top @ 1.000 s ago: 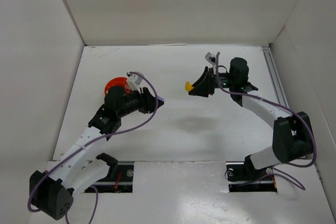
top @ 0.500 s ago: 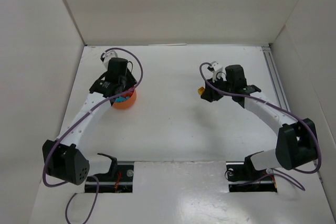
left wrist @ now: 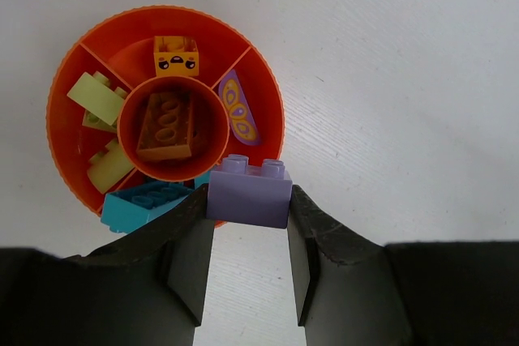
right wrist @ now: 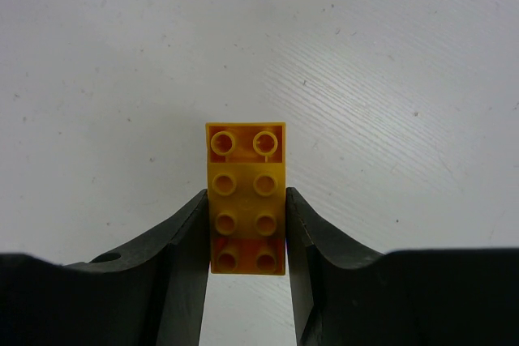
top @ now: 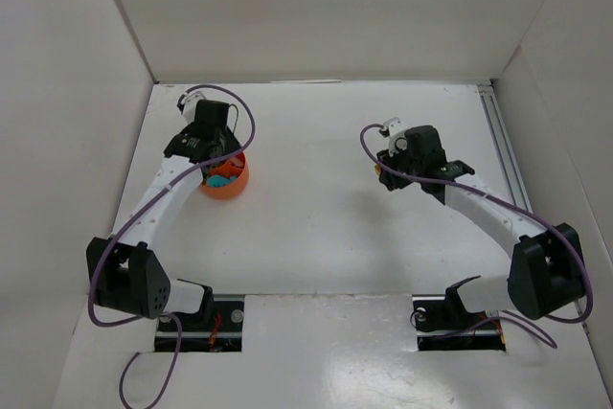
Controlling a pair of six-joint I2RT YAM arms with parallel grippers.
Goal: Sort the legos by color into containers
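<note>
Purple plastic is clamped in the left gripper (left wrist: 248,218): a small purple brick (left wrist: 249,194), studs facing away from the wrist, is pinched across its flat ends by both fingers. It hangs right at the fingertips, over the near rim of the orange-red bowl (left wrist: 81,42). Just ahead of the jaws and a touch to the left sits a purple patterned piece (left wrist: 238,108) in its own wedge. That looks like the matching section. Ahead and to the left lies a teal brick (left wrist: 142,204), with lime green bricks (left wrist: 96,99) further out on that side. An orange brick (left wrist: 168,126) fills the centre cup, and a yellow face brick (left wrist: 176,56) sits at the far side.

The right gripper (right wrist: 247,228) is closed too, squeezing a yellow brick (right wrist: 246,192) by its long side walls. A bit less than half its length pokes forward past the fingertips, above the bare white table (right wrist: 389,54).

These bricks look hard, stiff and very light, so a firm pinch should not hurt them. The walls are smooth, though, and I'd call them a little slippery. The flat opposite sides are the place to grip, never the studs. I'd expect them to bounce if dropped from high up.
</note>
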